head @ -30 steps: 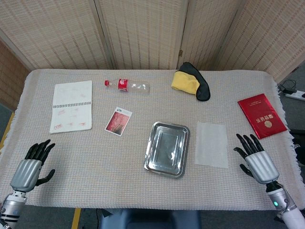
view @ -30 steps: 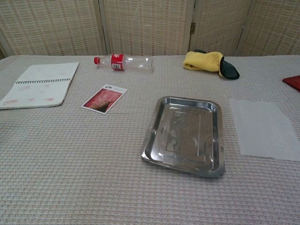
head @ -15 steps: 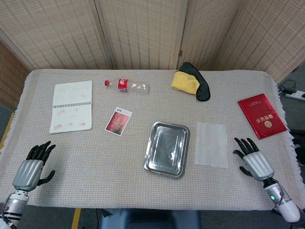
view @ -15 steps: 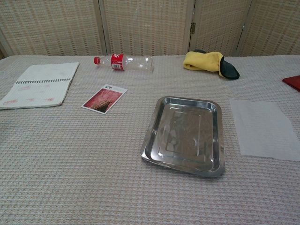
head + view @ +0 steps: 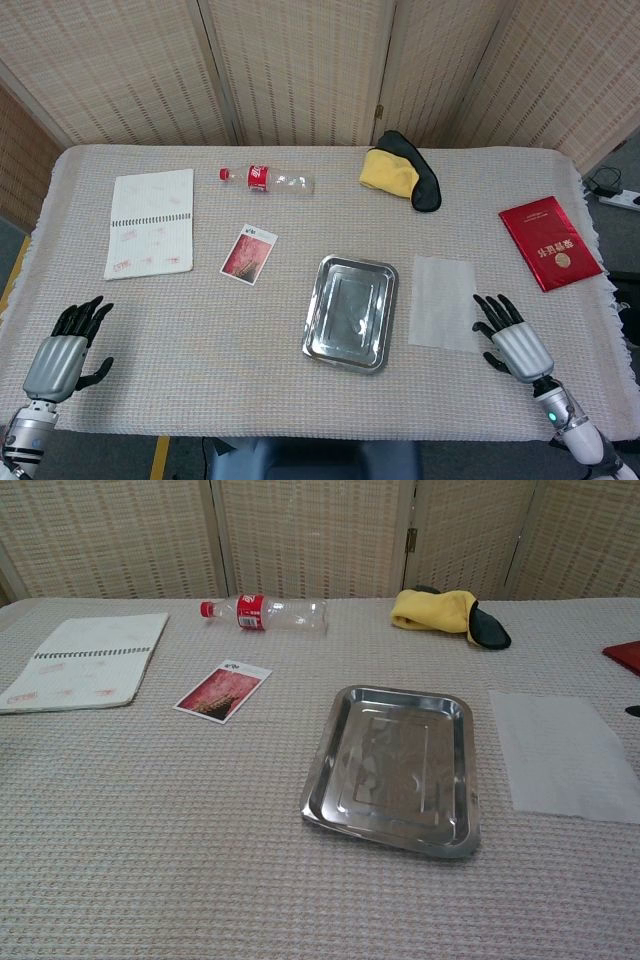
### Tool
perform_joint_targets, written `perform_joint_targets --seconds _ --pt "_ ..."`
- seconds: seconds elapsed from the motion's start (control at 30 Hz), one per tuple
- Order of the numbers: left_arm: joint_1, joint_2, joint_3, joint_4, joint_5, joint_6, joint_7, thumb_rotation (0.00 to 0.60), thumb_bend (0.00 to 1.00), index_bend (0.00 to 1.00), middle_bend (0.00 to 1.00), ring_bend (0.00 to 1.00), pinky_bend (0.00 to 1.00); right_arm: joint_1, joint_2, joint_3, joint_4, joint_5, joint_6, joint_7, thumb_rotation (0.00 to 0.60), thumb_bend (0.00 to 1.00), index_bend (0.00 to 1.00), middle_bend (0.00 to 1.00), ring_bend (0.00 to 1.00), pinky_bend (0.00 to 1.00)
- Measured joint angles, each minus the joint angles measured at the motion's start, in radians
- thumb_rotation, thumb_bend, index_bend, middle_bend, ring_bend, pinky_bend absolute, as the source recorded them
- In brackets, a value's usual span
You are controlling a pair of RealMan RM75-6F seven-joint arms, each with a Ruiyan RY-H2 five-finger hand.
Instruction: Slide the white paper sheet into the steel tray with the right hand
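The white paper sheet [image 5: 443,301] [image 5: 560,751] lies flat on the cloth, just right of the steel tray [image 5: 352,312] [image 5: 400,770]. The tray has nothing in it. My right hand [image 5: 508,339] hovers just right of the sheet's near right corner, fingers spread, holding nothing. In the chest view only a dark fingertip [image 5: 633,711] shows at the right edge. My left hand [image 5: 68,348] is at the table's near left corner, fingers apart, with nothing in it.
A spiral notebook [image 5: 150,221] lies at the left, a small photo card [image 5: 248,254] left of the tray. A plastic bottle [image 5: 270,180] and a yellow and black cloth [image 5: 400,170] lie at the back. A red booklet [image 5: 549,242] sits at the right edge.
My right hand has moved down beside the paper sheet's right edge. The left hand has barely shifted. Sheet and tray have not moved.
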Motion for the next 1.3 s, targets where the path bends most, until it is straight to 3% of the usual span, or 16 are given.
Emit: perform_joint_targets --seconds 0.27,0.77,1.3 --pt "0.006 0.007 0.0 -0.01 0.004 0.011 0.002 0.6 0.41 0.0 0.0 0.0 0.0 -0.008 -0.054 -0.014 0.077 0.003 0.022 0.034 0.6 0.32 0.4 0.0 0.0 0.0" --pt "0.018 0.032 -0.002 -0.029 0.01 0.035 -0.019 0.6 0.41 0.0 0.0 0.0 0.0 0.005 -0.097 0.0 0.086 0.044 -0.038 0.007 0.6 0.32 0.44 0.0 0.0 0.0" --pt "0.027 0.038 -0.006 -0.039 0.006 0.046 -0.024 0.6 0.41 0.0 0.0 0.0 0.0 0.023 -0.114 0.03 0.032 0.079 -0.023 -0.017 0.6 0.4 0.59 0.06 0.0 0.0"
